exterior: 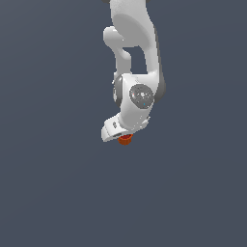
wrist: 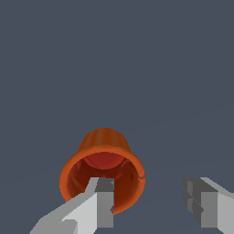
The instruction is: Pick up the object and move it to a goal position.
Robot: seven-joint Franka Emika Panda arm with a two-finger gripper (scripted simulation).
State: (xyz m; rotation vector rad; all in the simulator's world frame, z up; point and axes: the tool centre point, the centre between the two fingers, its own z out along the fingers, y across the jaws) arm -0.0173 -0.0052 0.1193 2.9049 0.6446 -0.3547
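Claw (wrist: 153,205) open, cup (wrist: 103,176) interior wrist-visible

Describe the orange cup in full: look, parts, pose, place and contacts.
The orange cup is a small round piece with a smooth, slightly glossy orange-red wall, a flared rim and a darker red inside bottom. In the wrist view its open mouth faces the camera. One finger of the open tool overlaps the mouth; whether it touches cannot be told. The other finger stands clear beside the cup. In the exterior view only a small part shows beneath the white tool, on the plain grey ground.
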